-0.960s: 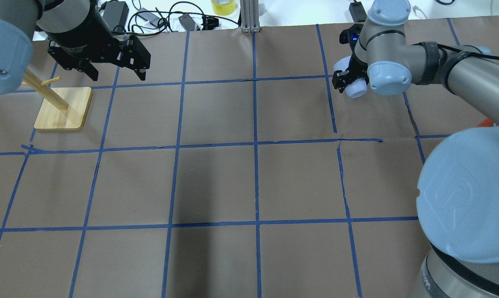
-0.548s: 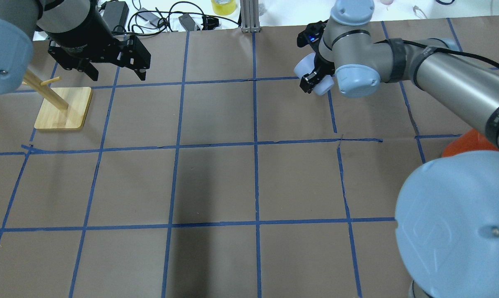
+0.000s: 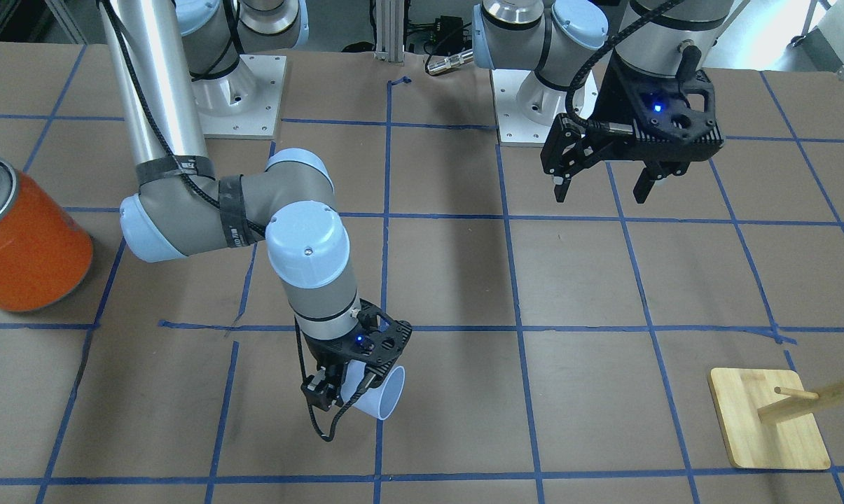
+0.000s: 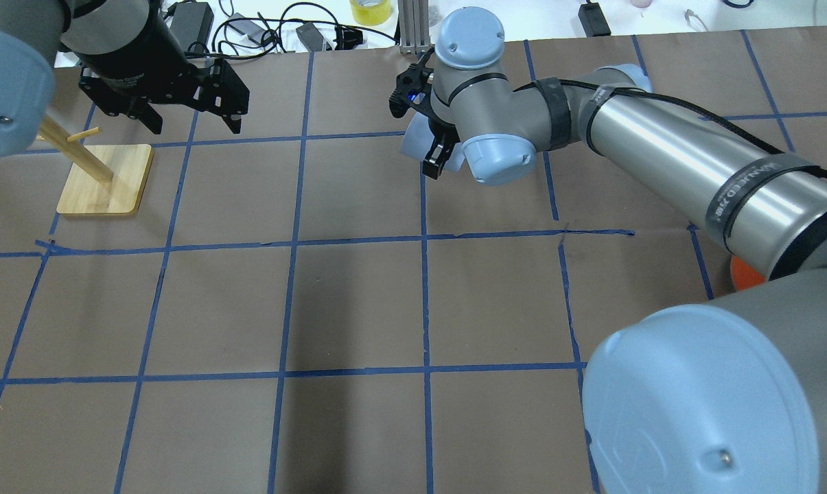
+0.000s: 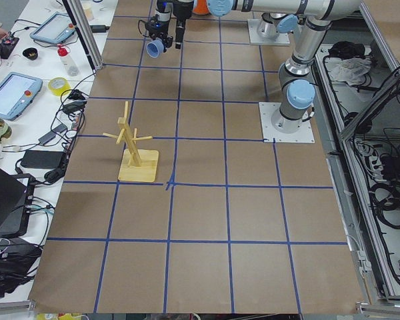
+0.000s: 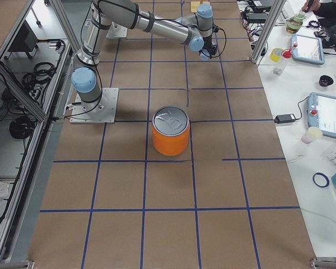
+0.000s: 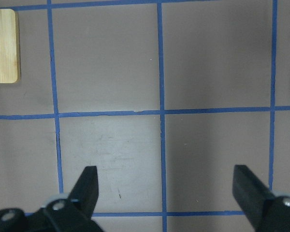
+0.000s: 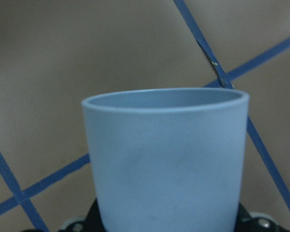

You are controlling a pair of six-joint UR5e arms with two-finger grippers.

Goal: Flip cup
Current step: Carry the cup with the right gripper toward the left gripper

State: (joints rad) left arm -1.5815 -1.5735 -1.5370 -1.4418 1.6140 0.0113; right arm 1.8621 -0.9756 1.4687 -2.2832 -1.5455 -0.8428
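The cup (image 3: 383,394) is a small pale blue-white tumbler. My right gripper (image 3: 341,392) is shut on it and holds it tilted on its side above the table, near the far middle blue line. The cup also shows in the overhead view (image 4: 415,135), partly hidden by the wrist, and fills the right wrist view (image 8: 166,159) with its rim toward the top of the picture. My right gripper shows in the overhead view (image 4: 435,152). My left gripper (image 4: 197,127) is open and empty, hovering at the far left; it also shows in the left wrist view (image 7: 165,176).
A large orange can with a silver lid (image 3: 26,238) stands on the robot's right side of the table. A wooden peg stand on a square base (image 4: 104,178) sits below my left gripper. Cables and gear (image 4: 262,31) lie beyond the far edge.
My right arm has swung left along the far side of the table with the cup in its grip, from the right column to the centre line. The left arm has not moved.
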